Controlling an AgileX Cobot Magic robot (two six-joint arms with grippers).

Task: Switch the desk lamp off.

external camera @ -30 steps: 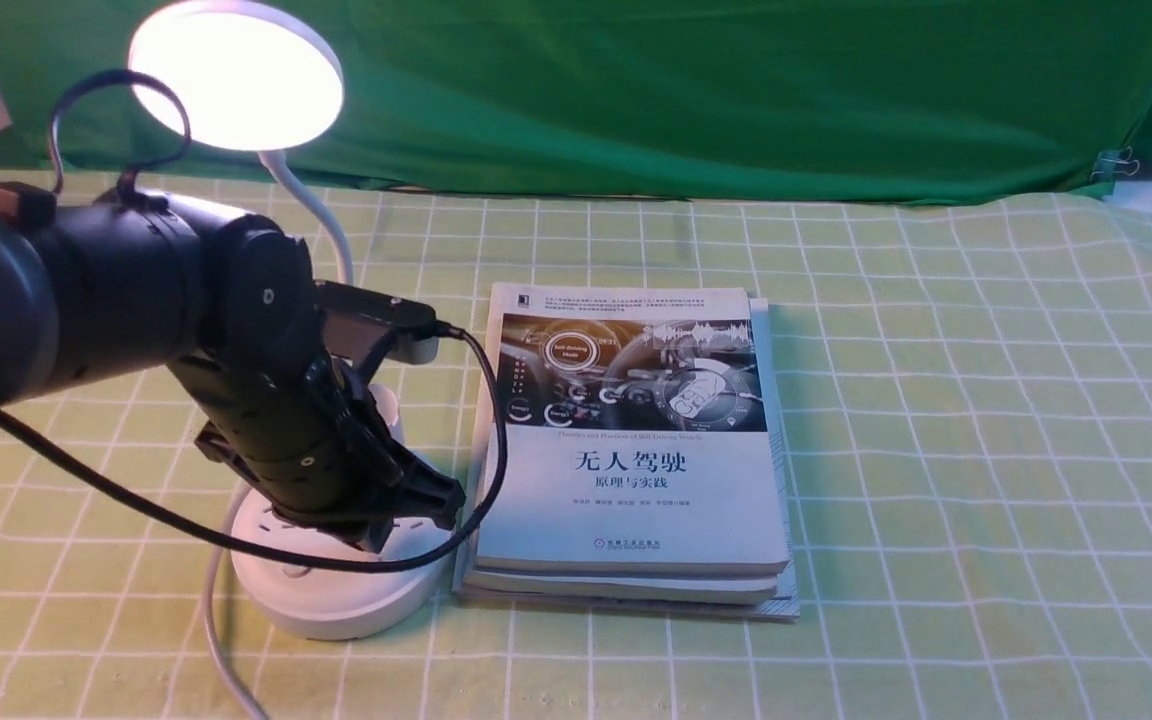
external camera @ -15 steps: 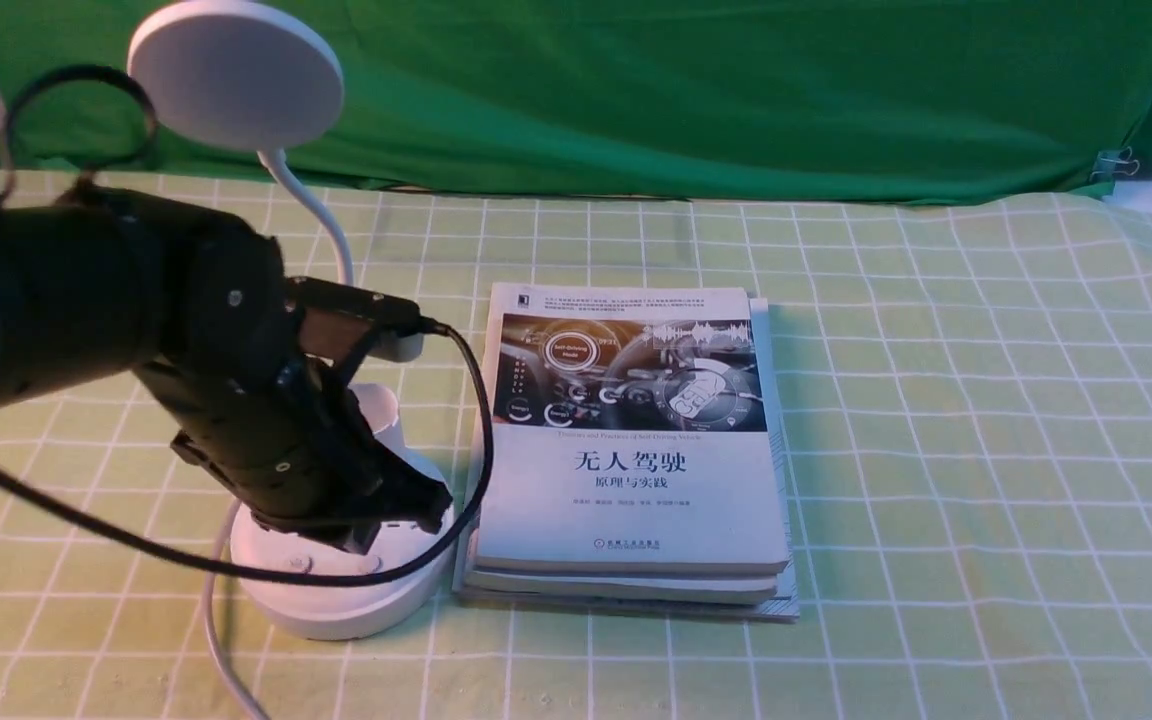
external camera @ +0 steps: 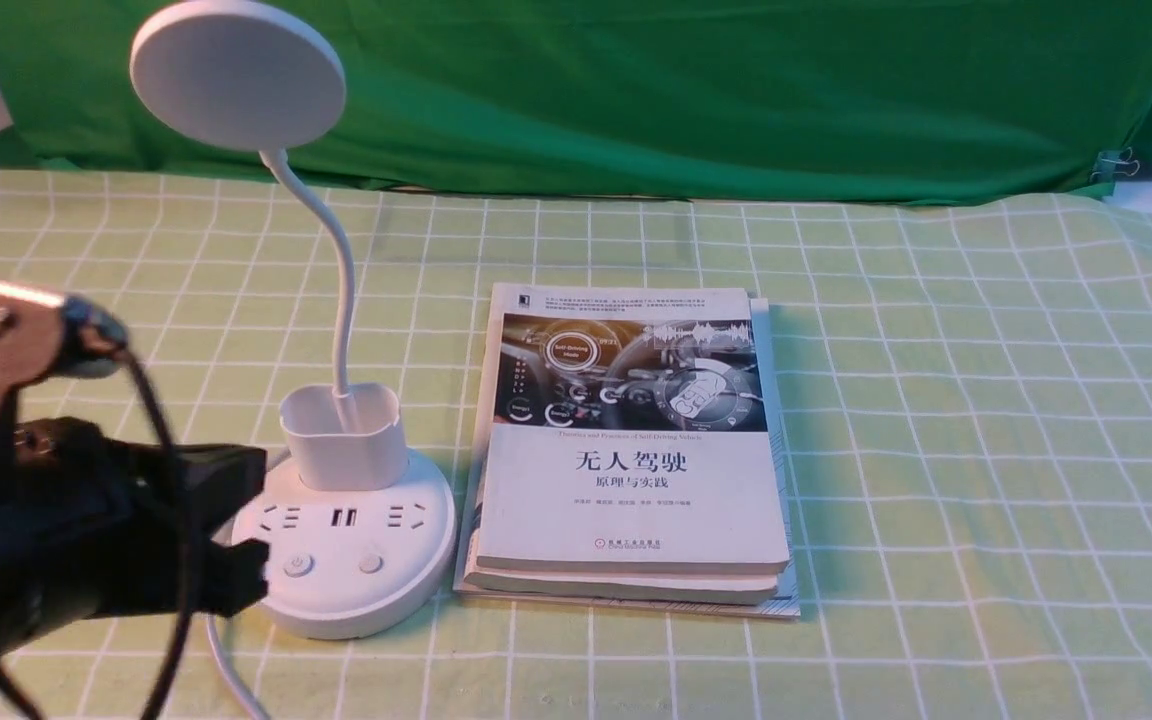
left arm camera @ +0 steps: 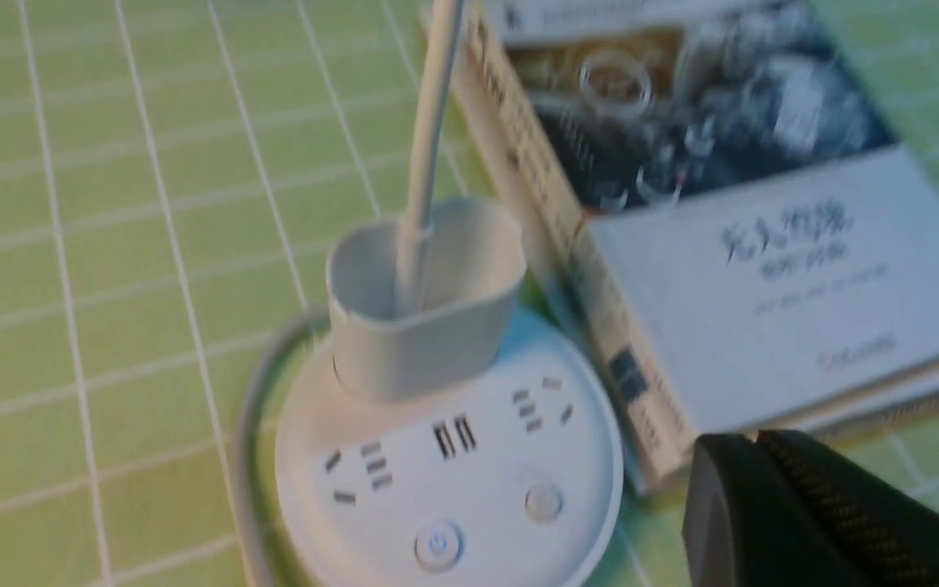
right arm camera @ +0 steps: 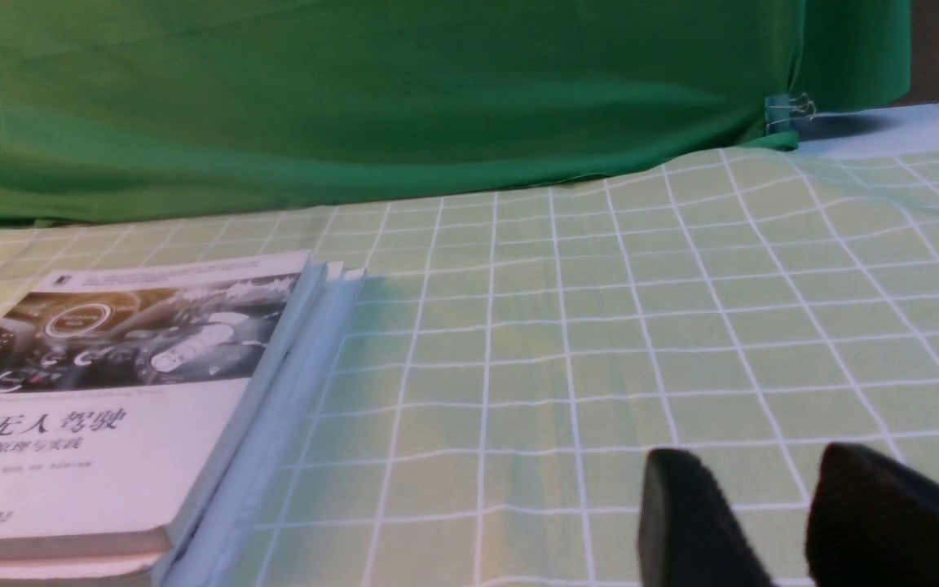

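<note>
One unlit desk lamp (external camera: 346,545) by the tabletop's left edge.
Left gripper (left arm camera: 760,447), fingers pressed together, is just beside it; right gripper (right arm camera: 771,522), fingers spread, appears only in its wrist view.

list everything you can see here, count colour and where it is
white plastic desk lamp with round disc head: 1, white, unlit, left part of the cloth
white power cord: 1, white, from the lamp base toward the near edge
paperback books with grey and white cover: one stack, looks like three, right of the lamp base
green checked tablecloth: 1, light green with white lines, covering the table
green fabric backdrop: 1, dark green, behind the table
small metal clip: 1, silver, far right on the backdrop's edge
left pincer: 1, black, shut, just left of the lamp base
right pincer: 1, black, open, low over bare cloth right of the books
</note>
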